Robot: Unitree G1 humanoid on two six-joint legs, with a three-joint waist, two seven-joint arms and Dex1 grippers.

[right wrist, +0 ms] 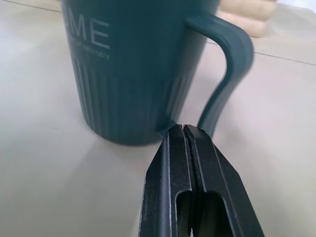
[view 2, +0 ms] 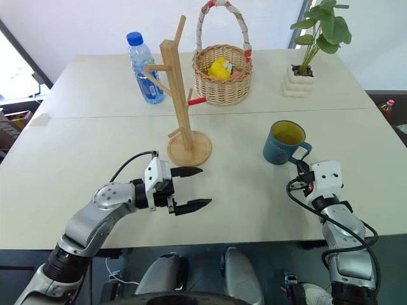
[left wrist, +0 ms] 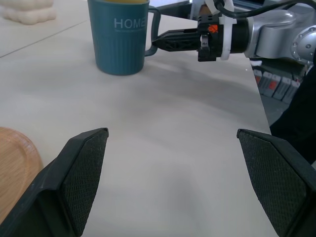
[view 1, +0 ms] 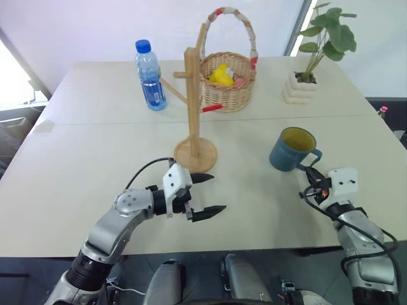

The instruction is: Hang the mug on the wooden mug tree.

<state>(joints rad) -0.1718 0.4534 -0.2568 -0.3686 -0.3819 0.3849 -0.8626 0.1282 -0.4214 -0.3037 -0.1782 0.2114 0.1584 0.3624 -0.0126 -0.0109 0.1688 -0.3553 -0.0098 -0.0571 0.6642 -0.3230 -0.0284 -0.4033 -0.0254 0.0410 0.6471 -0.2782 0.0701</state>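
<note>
You get bright, even daylight; the mug (view 1: 292, 149) throws only a faint shadow, and its wrist close-up blurs.

Dusty-blue ribbed mug (view 1: 291, 151), yellow-green inside, white lettering; red-tipped peg on mug tree (view 1: 193, 108).

Looks like an office or meeting room set up for robot testing, not a home. There's a big pale bench (view 1: 95, 159) made of two tables pushed together, with a plain white wall and a bright window strip behind it. The stuff on top feels staged: a potted plant (view 1: 318, 51), a wicker basket (view 1: 227, 86) and a water bottle (view 1: 150, 76)
</note>
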